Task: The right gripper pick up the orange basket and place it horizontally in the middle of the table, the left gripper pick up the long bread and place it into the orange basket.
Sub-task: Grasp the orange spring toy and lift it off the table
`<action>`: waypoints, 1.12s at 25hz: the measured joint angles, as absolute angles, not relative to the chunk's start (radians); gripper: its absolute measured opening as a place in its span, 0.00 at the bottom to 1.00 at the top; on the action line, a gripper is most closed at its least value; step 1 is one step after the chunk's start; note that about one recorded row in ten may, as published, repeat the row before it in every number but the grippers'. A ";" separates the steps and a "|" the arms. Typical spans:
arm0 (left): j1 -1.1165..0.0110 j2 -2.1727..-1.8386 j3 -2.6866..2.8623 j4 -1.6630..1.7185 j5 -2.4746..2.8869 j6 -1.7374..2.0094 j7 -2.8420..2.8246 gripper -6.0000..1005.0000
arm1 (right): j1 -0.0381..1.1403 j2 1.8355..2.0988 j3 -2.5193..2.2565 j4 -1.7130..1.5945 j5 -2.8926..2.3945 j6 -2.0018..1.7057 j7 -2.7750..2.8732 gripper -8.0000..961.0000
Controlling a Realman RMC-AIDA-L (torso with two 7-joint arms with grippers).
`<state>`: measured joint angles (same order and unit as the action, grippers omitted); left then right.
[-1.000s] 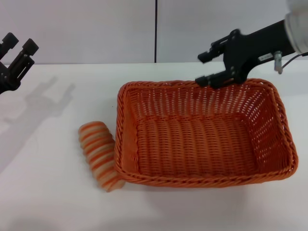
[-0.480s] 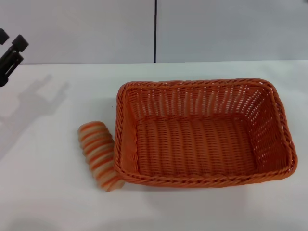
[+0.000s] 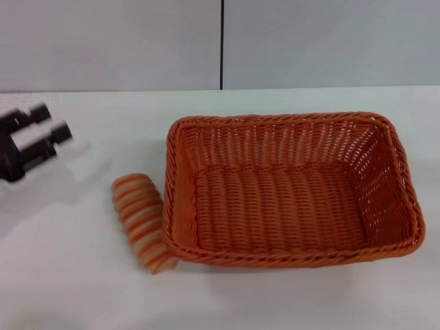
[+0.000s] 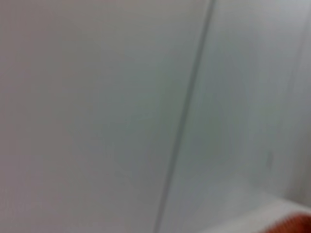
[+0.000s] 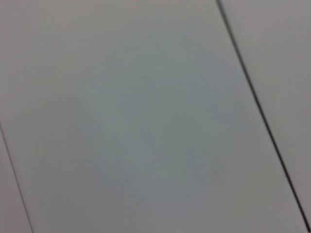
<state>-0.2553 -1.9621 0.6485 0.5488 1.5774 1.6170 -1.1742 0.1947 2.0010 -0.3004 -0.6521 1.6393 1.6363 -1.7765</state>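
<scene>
The basket (image 3: 292, 189) sits lengthwise on the white table (image 3: 82, 289), open and empty. The bread (image 3: 141, 220) lies on the table just off the basket's left wall, its near end touching the basket's front corner. Left of the bread, well apart, the left hand (image 3: 41, 134) hovers, blurred; whether it is spread I cannot tell. Bare table lies between hand and bread.
</scene>
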 joint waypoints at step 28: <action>-0.334 -2.025 0.646 0.584 1.961 1.472 -1.220 0.59 | 0.244 2.002 -0.287 -0.569 1.588 1.650 -1.774 0.62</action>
<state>-0.3340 -2.0252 0.6462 0.5844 1.9609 1.4718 -1.2205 0.2442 2.0023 -0.2868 -0.5694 1.5882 1.6499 -1.7741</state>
